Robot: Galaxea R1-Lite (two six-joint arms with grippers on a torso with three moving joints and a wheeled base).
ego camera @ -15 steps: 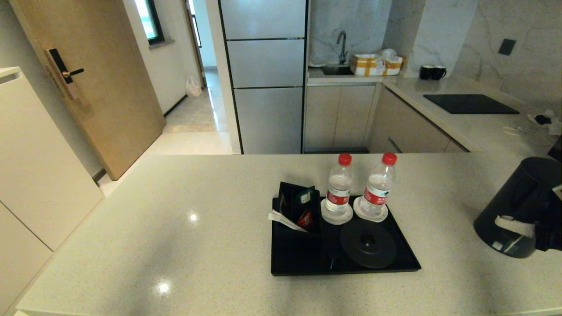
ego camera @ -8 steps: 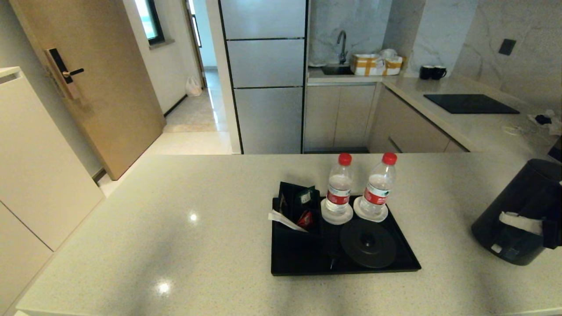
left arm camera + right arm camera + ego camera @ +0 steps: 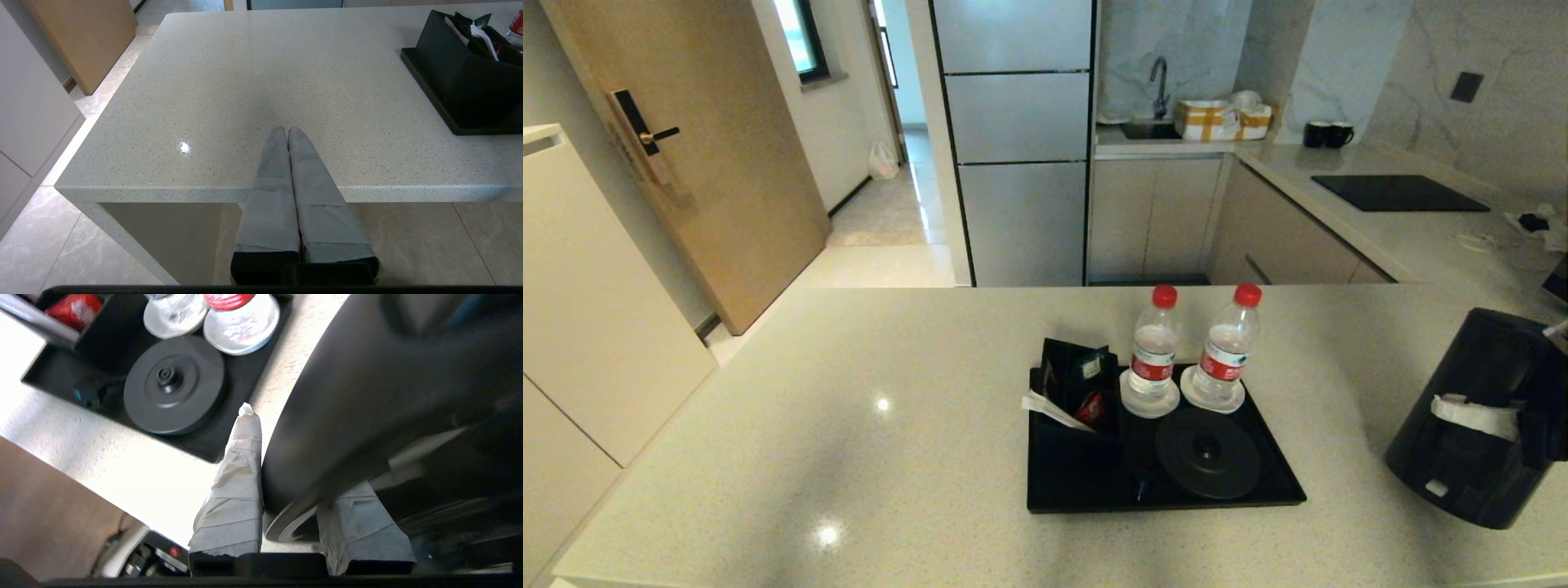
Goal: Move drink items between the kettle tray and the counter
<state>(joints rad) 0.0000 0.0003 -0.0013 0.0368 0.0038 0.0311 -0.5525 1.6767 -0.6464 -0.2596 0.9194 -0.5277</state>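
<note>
The dark grey kettle [image 3: 1462, 408] hangs tilted over the beige counter [image 3: 849, 425], to the right of the black kettle tray [image 3: 1086, 482]. My right gripper [image 3: 1503, 425] is shut on it near its base, one taped finger against its wall. In the right wrist view the kettle [image 3: 367, 396] fills the space between the fingers of the right gripper [image 3: 298, 453]. On the tray stand two red-capped bottles [image 3: 1153, 347] [image 3: 1227, 347] on white coasters, an empty round kettle base [image 3: 1207, 452] and a sachet box [image 3: 1074, 384]. My left gripper [image 3: 284, 130] is parked shut at the counter's [image 3: 245, 81] near edge.
Behind, a second worktop carries a black cooktop [image 3: 1401, 193], two black mugs [image 3: 1327, 135] and a taped box [image 3: 1221, 120] by the sink. Cables [image 3: 1535, 224] lie at the far right. The counter's left half is bare; floor and a wooden door [image 3: 711, 147] lie beyond.
My right gripper has carried the kettle toward the counter's near edge and slightly left, and it now sits lower in the head view. Tray, bottles and left arm have not moved.
</note>
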